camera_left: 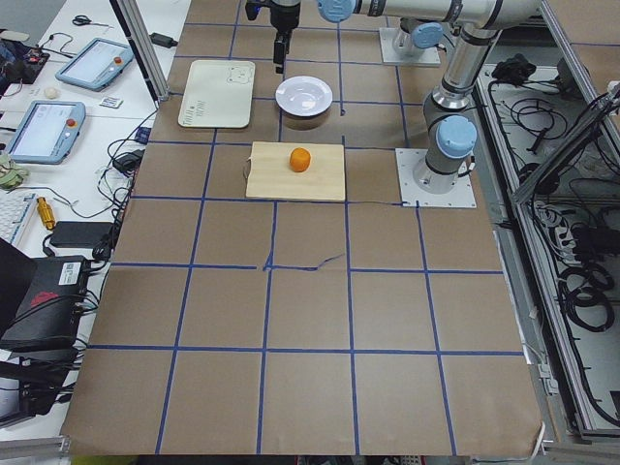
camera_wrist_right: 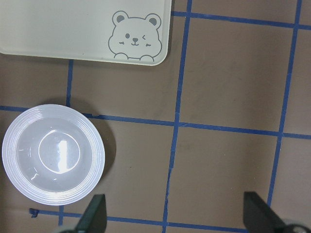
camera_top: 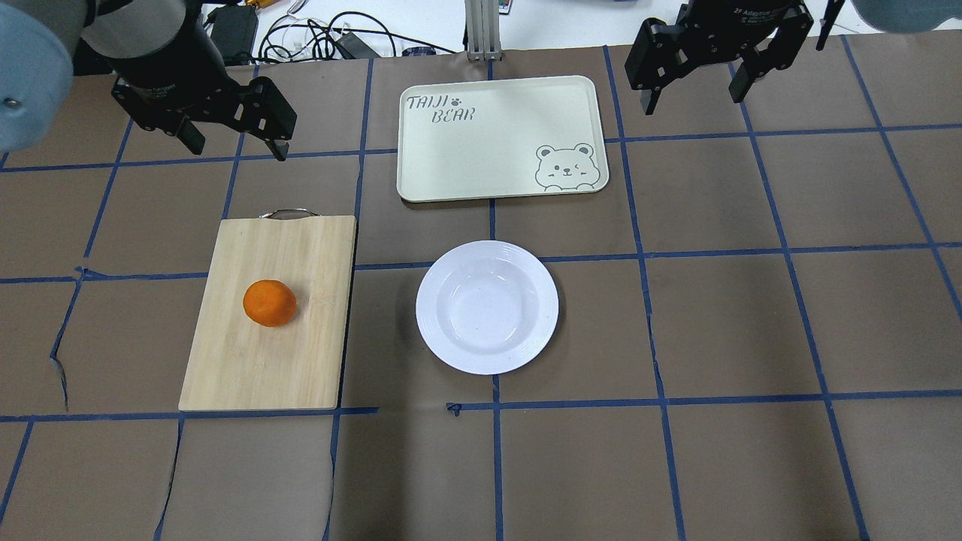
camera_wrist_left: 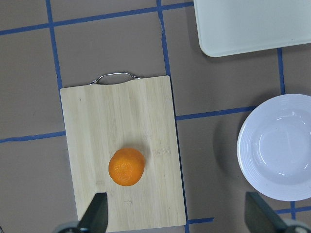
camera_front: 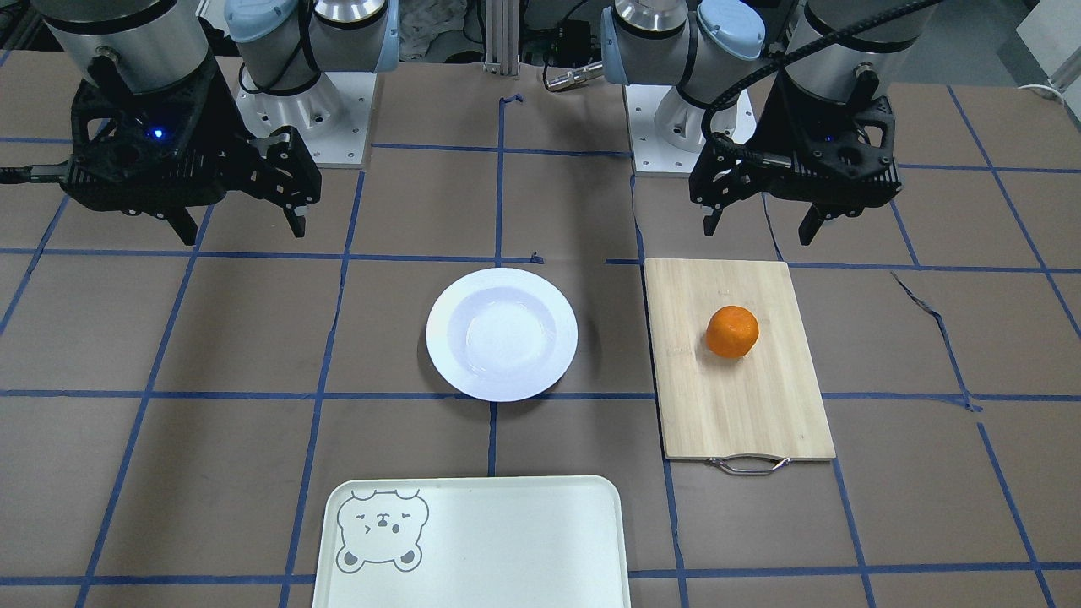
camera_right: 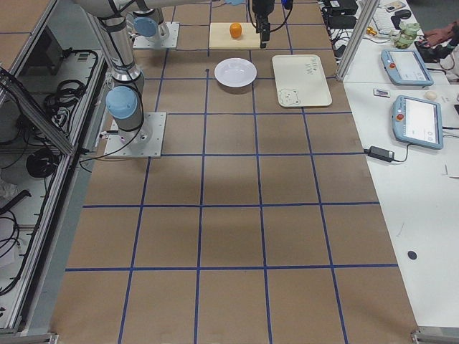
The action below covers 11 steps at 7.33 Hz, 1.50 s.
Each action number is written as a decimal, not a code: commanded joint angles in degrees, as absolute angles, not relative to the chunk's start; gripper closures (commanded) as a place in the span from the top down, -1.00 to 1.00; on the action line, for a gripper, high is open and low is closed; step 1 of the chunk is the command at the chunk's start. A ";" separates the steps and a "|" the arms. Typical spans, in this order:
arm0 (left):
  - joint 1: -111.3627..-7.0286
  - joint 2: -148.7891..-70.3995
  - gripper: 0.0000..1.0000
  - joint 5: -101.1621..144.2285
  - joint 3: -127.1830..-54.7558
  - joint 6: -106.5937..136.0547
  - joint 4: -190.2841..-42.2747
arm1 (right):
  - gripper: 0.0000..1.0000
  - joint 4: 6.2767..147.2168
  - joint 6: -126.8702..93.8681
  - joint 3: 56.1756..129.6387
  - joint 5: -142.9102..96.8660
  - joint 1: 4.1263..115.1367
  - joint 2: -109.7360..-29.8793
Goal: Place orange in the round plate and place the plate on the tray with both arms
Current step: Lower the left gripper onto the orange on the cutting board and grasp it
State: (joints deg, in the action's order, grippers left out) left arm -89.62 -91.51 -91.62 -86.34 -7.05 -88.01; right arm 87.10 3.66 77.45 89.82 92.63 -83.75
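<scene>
The orange point(camera_front: 732, 331) point(camera_top: 270, 303) lies on a wooden cutting board point(camera_top: 263, 361), alone. Beside the board, at the table's middle, the white round plate point(camera_front: 502, 334) point(camera_top: 487, 306) stands with nothing in it. The cream tray point(camera_front: 507, 549) point(camera_top: 481, 143) with the bear face is beyond the plate, bare. My left gripper point(camera_front: 760, 230) point(camera_top: 239, 150) hangs open high over the table near the board; its wrist view shows the orange point(camera_wrist_left: 127, 167) below. My right gripper point(camera_front: 241, 232) point(camera_top: 691, 101) hangs open on the other side, holding nothing, with the plate point(camera_wrist_right: 52, 154) below and to one side.
Brown paper with a blue tape grid covers the table. The board's metal handle point(camera_front: 748, 464) points towards the tray side. The arm bases point(camera_front: 304, 110) stand at the robot's edge. Tablets point(camera_right: 414, 118) and cables lie on the side bench past the tray.
</scene>
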 commanded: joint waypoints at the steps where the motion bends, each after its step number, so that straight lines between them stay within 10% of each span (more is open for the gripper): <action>1: -89.65 -92.63 1.00 -91.76 -87.62 -6.68 -87.19 | 1.00 87.10 3.69 77.43 89.82 92.55 -83.76; 11: -84.65 -101.41 0.95 -99.39 -114.59 -9.10 -61.28 | 1.00 87.10 3.43 77.52 89.82 92.64 -83.76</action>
State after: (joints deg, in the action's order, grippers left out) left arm -85.64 -99.75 -97.98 -112.29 -4.16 -64.52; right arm 87.10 3.40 77.52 89.81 92.60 -83.76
